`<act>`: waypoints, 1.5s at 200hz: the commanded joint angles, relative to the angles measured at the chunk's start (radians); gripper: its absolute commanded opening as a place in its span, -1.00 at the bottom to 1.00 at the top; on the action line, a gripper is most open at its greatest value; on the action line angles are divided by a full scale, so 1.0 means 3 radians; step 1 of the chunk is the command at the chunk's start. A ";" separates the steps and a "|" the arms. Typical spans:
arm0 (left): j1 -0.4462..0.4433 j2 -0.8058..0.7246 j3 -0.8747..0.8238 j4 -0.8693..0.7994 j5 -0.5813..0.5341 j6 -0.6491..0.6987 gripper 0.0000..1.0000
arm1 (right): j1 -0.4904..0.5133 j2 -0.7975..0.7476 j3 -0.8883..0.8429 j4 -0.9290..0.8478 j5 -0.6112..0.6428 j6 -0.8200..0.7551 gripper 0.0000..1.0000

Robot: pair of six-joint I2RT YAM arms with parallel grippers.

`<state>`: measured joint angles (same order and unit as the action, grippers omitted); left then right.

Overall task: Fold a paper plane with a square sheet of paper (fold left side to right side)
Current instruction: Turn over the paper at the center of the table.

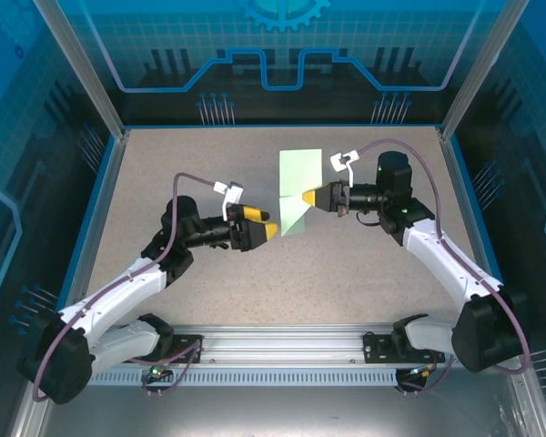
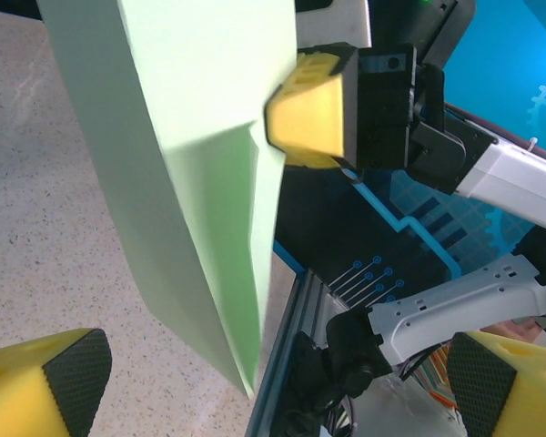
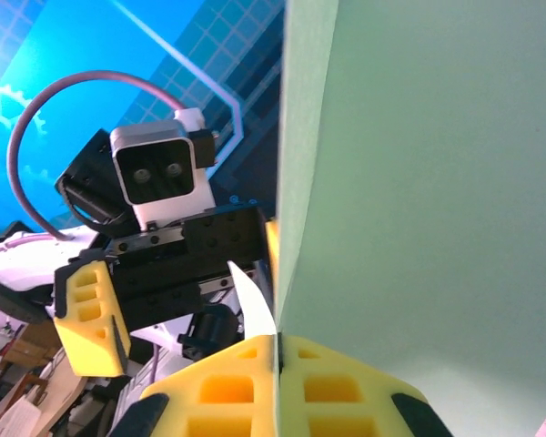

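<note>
Top view, square sheet of paper [image 1: 300, 182]: pale mint green, in the middle of the speckled table [image 1: 191, 155], right of centre. Its upper part is a plain rectangle and its lower part narrows to a point toward the arms.
Top view, right gripper [image 1: 308, 198]: reaches in from the right, and its yellow fingertips are pressed together on the sheet about halfway down it.
Top view, left gripper [image 1: 269, 229]: points at the sheet's lower left edge and sits just beside it. Whether it touches the paper cannot be told from here.

Left wrist view, paper [image 2: 191, 155]: stands up off the table as a tall green panel with a bend across its middle, tapering to a tip at the bottom.
Left wrist view, right gripper [image 2: 287, 118]: its yellow pad clamps the paper's right edge at the bend.
Left wrist view, left fingers [image 2: 50, 382]: one in each bottom corner, spread wide, with nothing between them. The paper's tip hangs above the gap.

Right wrist view, paper [image 3: 428, 191]: covers the right half, with its straight edge running top to bottom.
Right wrist view, right fingers [image 3: 346, 396]: closed tight on the sheet's side edge.
Right wrist view, left fingers [image 3: 86, 314]: one yellow finger sits left of the sheet's edge, on the facing gripper under its camera [image 3: 159, 173].
</note>
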<state>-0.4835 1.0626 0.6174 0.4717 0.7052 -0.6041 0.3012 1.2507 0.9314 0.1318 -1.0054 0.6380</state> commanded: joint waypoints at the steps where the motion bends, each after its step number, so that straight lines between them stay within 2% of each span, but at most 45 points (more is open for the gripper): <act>1: -0.0063 0.0095 0.0152 0.0194 0.0073 -0.0016 0.97 | 0.0135 -0.0104 0.0070 0.0259 -0.0096 0.0212 -1.00; 20: -0.0118 0.0175 0.0196 0.0285 0.0090 -0.0046 0.94 | 0.0256 -0.0133 0.0070 0.0323 -0.0058 0.0279 -1.00; 41: -0.0192 0.0252 0.0242 0.0411 0.0099 -0.0083 0.78 | 0.0371 -0.0135 0.0037 0.0443 -0.0020 0.0366 -1.00; 61: -0.0248 0.0272 0.0236 0.0590 0.0082 -0.0136 0.48 | 0.0417 -0.0130 0.0020 0.0441 0.0039 0.0398 -1.00; 98: -0.0277 0.0260 0.0230 0.0619 0.0028 -0.0156 -0.26 | 0.0419 -0.0147 -0.0044 0.0589 0.0075 0.0464 -1.00; 130: -0.0285 0.0261 0.0213 0.0566 -0.0018 -0.0145 -0.62 | 0.0397 -0.0185 -0.0067 0.0543 0.0106 0.0439 -1.00; 155: -0.0286 0.0260 0.0220 0.0434 -0.0061 -0.0106 -0.94 | 0.0353 -0.0245 -0.0053 0.0250 0.0169 0.0292 -0.79; 180: -0.0290 0.0241 0.0283 -0.0108 -0.0234 0.0138 -1.00 | 0.0221 -0.0370 -0.0035 -0.0369 0.0355 -0.0044 -0.51; 191: -0.0292 0.0234 0.0313 -0.0405 -0.0325 0.0278 -1.00 | 0.0103 -0.0447 -0.0028 -0.0691 0.0507 -0.0209 -0.27; 215: -0.0294 0.0236 0.0453 -0.1246 -0.0785 0.0636 -1.00 | -0.0154 -0.0561 0.0064 -0.1807 0.1182 -0.0723 -0.07; 225: -0.0298 0.0249 0.0530 -0.1621 -0.1048 0.0769 -1.00 | -0.0267 -0.0588 0.0057 -0.2126 0.1474 -0.0858 0.08; 233: -0.0305 0.0270 0.0607 -0.1879 -0.1245 0.0890 -1.00 | -0.0353 -0.0603 0.0021 -0.2288 0.1656 -0.0915 0.13; 261: -0.0479 0.0381 0.0919 -0.2793 -0.2241 0.1196 -1.00 | -0.0715 -0.0611 -0.0150 -0.2529 0.2050 -0.0951 0.30; 280: -0.0618 0.0521 0.1120 -0.3251 -0.2875 0.1223 -1.00 | -0.0924 -0.0605 -0.0318 -0.2544 0.2129 -0.0949 0.43; 300: -0.0735 0.0722 0.1360 -0.3688 -0.3512 0.1127 -1.00 | -0.1055 -0.0636 -0.0411 -0.2512 0.2207 -0.0941 0.67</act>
<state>-0.6689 1.2209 0.9413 -0.3660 -0.0162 -0.2970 0.0261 1.0779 0.8406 -0.5564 -0.4160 0.3843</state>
